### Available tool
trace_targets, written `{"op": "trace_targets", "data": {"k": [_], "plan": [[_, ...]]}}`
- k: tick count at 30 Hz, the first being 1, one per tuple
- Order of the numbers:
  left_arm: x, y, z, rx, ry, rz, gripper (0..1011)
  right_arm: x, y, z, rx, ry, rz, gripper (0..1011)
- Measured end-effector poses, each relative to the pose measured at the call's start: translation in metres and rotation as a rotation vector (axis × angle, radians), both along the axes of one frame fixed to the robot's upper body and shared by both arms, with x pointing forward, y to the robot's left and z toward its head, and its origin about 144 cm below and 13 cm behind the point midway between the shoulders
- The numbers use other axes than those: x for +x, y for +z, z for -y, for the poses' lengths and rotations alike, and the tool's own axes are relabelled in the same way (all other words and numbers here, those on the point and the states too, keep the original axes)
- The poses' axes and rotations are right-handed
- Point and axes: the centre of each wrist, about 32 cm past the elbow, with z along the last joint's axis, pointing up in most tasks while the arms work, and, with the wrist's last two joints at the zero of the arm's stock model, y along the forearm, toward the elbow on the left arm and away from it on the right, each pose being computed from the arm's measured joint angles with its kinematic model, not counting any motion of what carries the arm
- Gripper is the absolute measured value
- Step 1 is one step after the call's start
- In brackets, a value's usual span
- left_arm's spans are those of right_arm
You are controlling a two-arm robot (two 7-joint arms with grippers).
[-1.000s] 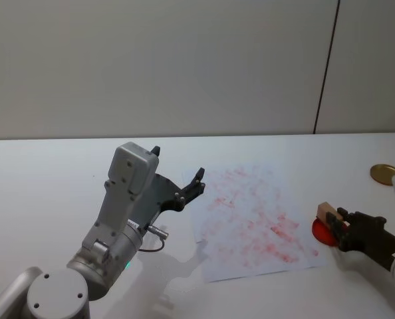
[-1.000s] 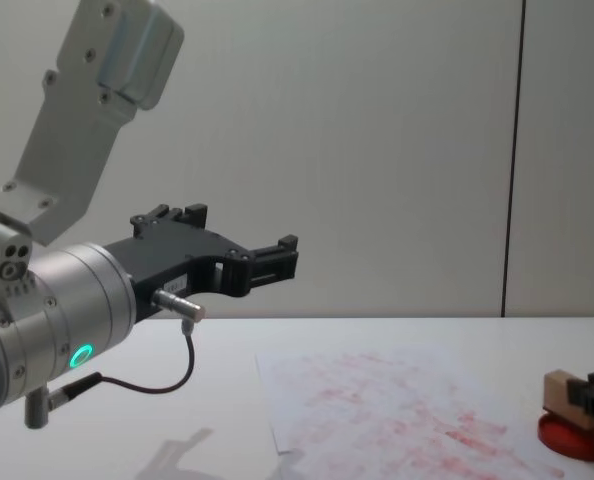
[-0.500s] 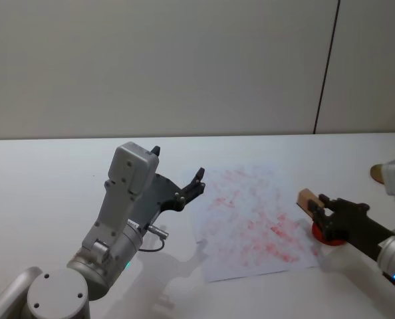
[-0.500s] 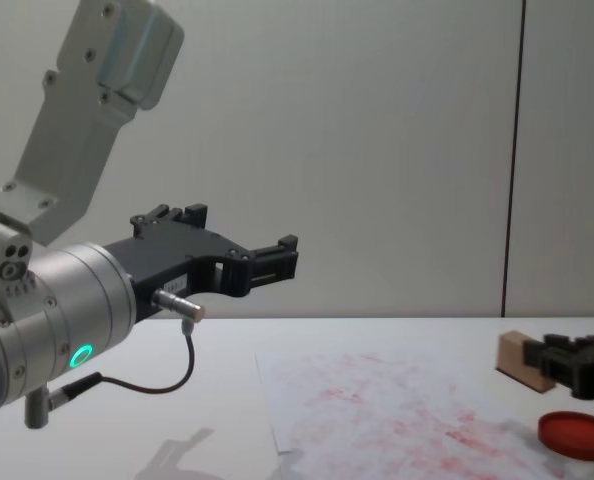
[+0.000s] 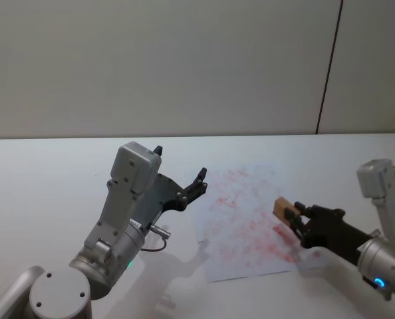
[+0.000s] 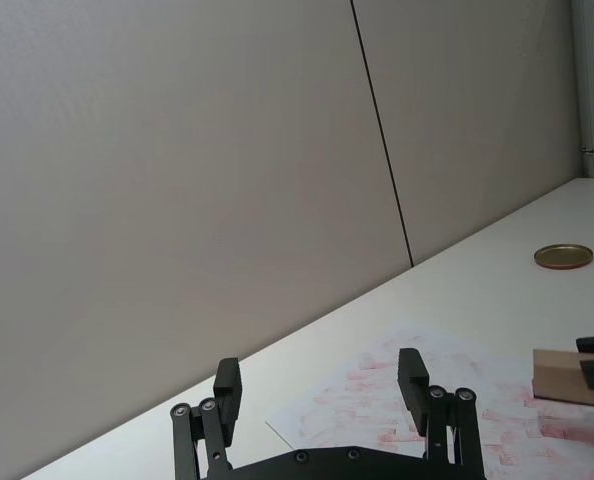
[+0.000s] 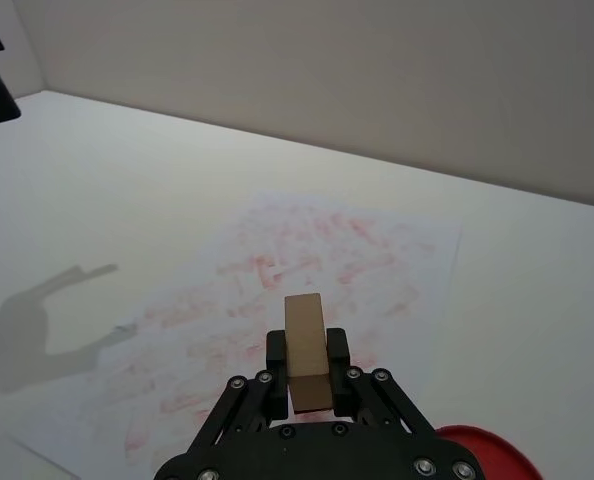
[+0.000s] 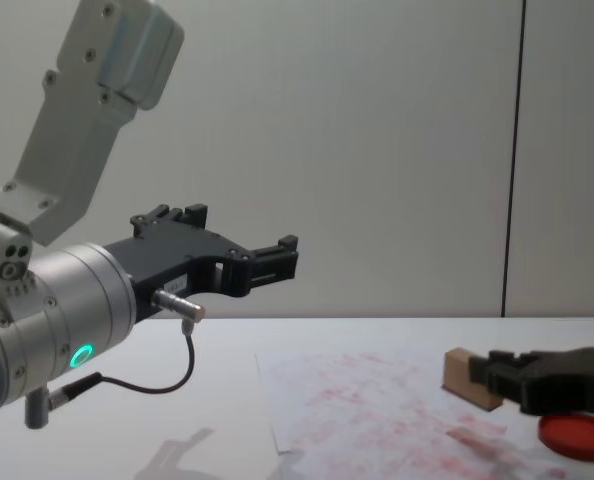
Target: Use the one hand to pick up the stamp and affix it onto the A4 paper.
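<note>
Over the right side of the A4 paper (image 5: 241,219), the right gripper (image 5: 292,216) is holding the wooden stamp (image 5: 282,206), its two fingers squeezing the block from both sides. The stamp is hanging tilted, a little above the sheet. Beside the paper's left edge, the left gripper (image 5: 179,166) is hanging in the air, fingers spread wide, gripping nothing. A red ink pad (image 8: 577,436) is lying just off the paper's right edge.

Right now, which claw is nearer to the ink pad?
Right. The right claw, holding the stamp, hovers left of the pad; the left claw hangs past the paper's left edge.
</note>
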Motion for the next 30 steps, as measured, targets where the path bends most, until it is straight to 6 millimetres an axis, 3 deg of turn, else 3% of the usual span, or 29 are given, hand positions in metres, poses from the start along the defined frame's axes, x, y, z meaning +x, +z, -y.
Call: {"op": "trace_targets", "data": {"k": [30], "plan": [[0.0,0.0,0.0,0.0,0.0,0.0,993,-0.003,-0.015,-0.013,-0.044,0.071,-0.079,216]]}}
